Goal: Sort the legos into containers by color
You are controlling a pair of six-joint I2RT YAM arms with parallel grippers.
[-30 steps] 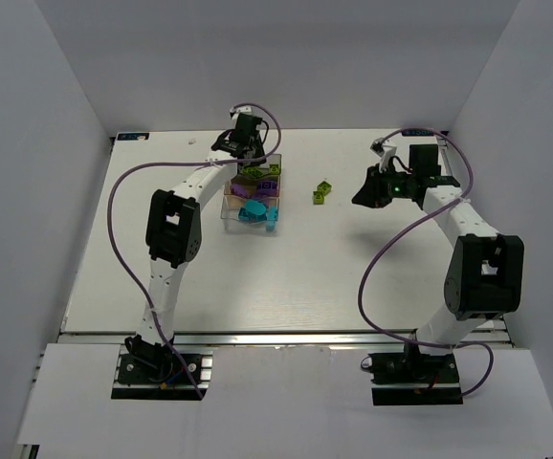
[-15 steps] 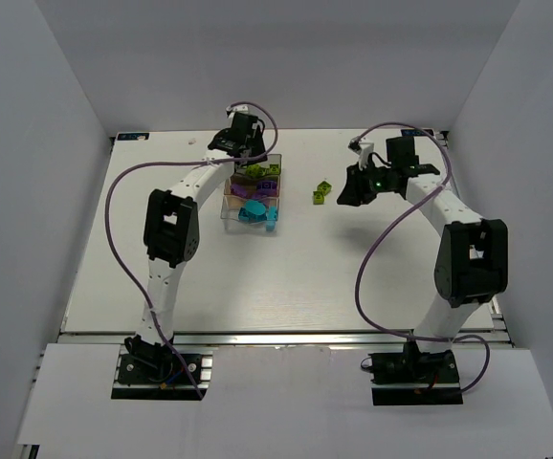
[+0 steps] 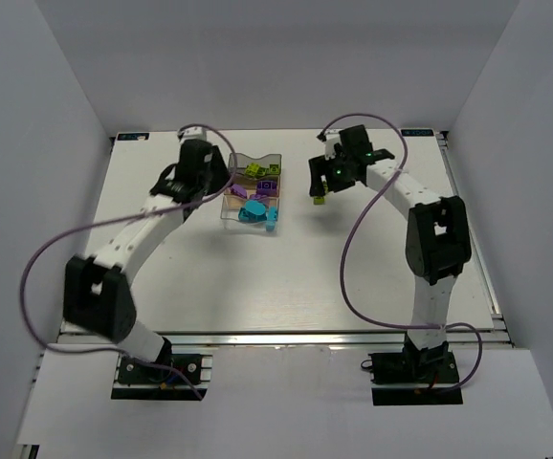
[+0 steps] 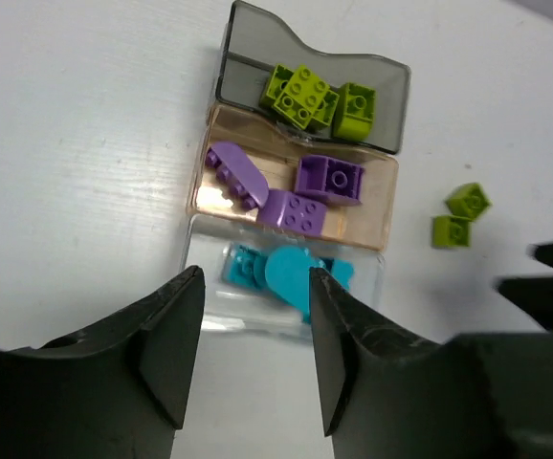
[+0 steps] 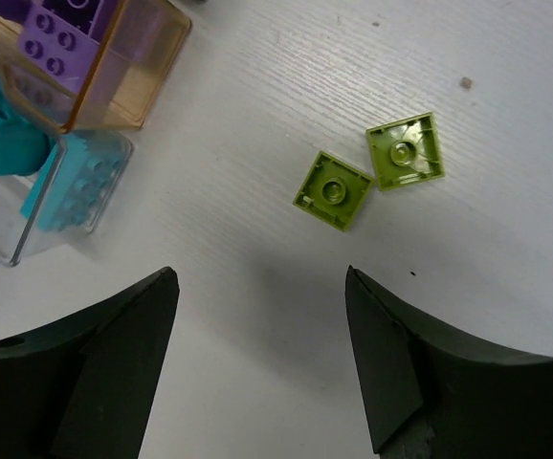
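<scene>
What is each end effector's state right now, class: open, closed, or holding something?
Left end effector: open, holding nothing.
Right end effector: open, holding nothing.

2 lime legos (image 5: 334,189) loose nr 3 bins (image 4: 243,57) (other legos (image 4: 300,96) sorted inside).

Robot lab test cell, white table (image 3: 296,277) boxed in by plain grey panels (image 3: 28,172), two arms (image 3: 128,239) by an aluminium rail (image 3: 286,337), purple cables (image 3: 344,277).

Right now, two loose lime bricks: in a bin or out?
Out. Both lime bricks lie on the table, apart from the amber bin.
</scene>
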